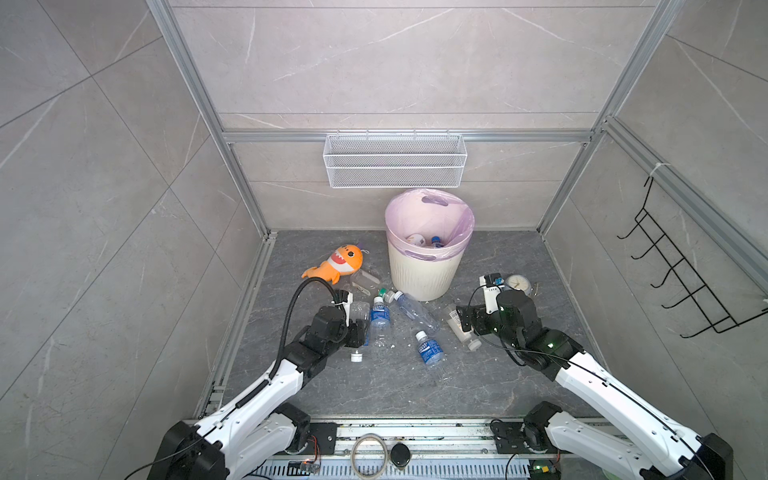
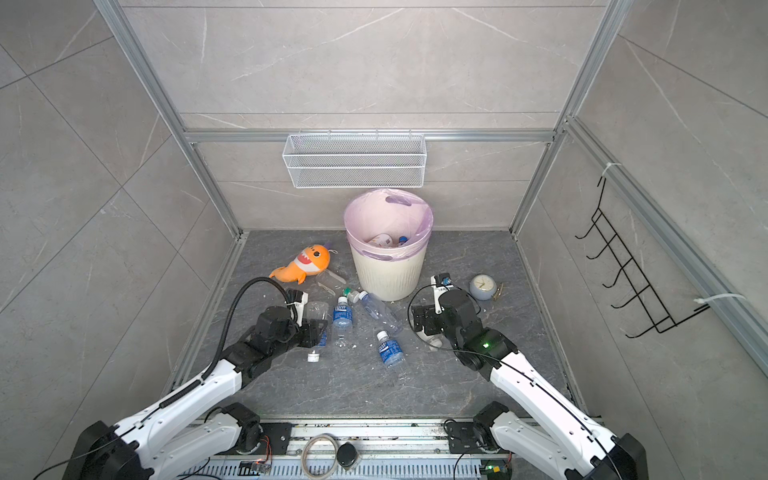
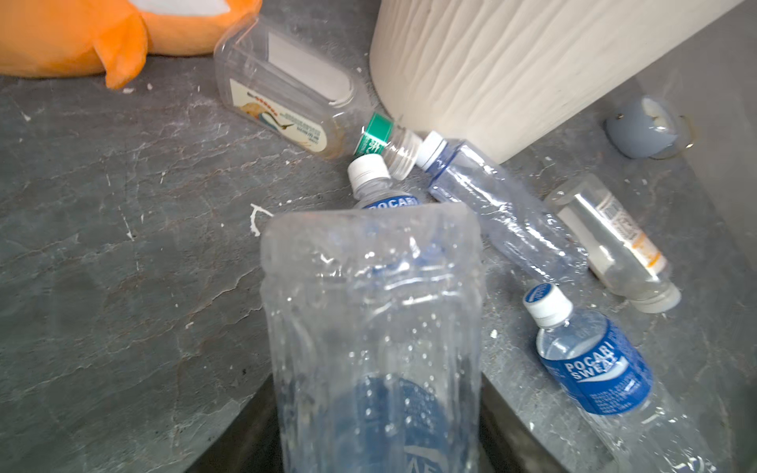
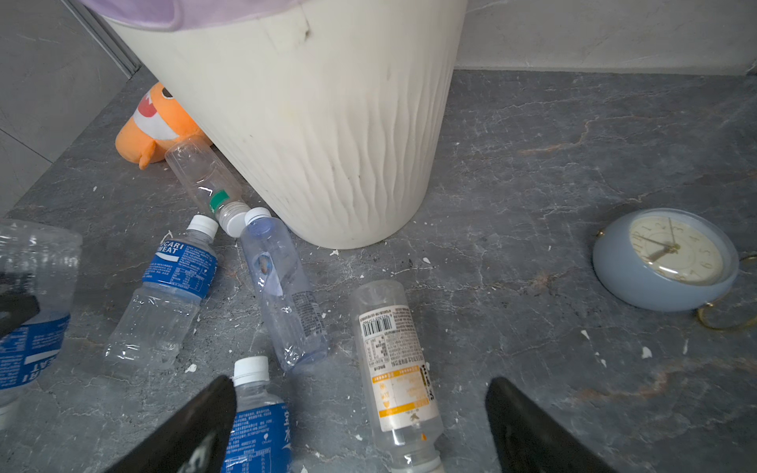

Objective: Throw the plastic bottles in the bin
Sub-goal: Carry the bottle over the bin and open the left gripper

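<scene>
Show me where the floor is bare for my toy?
Bare floor lies right of the bin, behind the clock, and along the near edge between the left arm and right arm. It is crowded in front of the bin, where bottles lie packed beside the shark plush.

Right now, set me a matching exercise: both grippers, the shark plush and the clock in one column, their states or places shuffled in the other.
Things:
1. left gripper
2. right gripper
3. orange shark plush
4. grey-blue clock

States or places:
A. on the floor, right of the bin in both top views
B. open, holding nothing
C. shut on a blue-labelled bottle
D. lying on the floor, left of the bin in both top views

Pairs: 1-C, 2-B, 3-D, 4-A.
</scene>
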Motion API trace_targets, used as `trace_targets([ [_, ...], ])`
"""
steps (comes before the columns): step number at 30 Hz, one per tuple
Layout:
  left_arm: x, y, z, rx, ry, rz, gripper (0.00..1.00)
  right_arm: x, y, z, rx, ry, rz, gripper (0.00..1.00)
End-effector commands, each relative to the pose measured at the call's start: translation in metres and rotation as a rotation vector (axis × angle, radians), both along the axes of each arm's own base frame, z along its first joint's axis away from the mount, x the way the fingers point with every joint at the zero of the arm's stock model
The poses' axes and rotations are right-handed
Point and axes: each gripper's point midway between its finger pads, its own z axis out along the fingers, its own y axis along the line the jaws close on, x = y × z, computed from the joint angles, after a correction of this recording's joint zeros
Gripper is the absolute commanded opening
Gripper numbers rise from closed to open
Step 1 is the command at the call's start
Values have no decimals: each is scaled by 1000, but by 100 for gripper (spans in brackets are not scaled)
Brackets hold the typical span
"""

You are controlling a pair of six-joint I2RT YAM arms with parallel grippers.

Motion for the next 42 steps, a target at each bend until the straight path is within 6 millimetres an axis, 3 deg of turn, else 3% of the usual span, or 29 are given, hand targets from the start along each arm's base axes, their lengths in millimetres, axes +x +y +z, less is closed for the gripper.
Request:
trace_targets([
  [1, -1, -6, 36, -46, -134, -40, 58, 0, 3, 1, 4, 9, 3, 97],
  [12, -21, -11, 75, -123, -227, -101, 58, 3, 4, -3, -2, 18, -1, 97],
  [26, -28, -22, 155, -202, -367, -176, 59, 3, 4, -2, -3, 15, -1, 97],
  [35, 3, -51, 226, -228, -453, -218, 59, 3, 4, 0, 4, 11, -2, 97],
  [42, 55, -101, 302, -257, -527, -298, 59, 3, 4, 4, 12, 2, -1, 97],
])
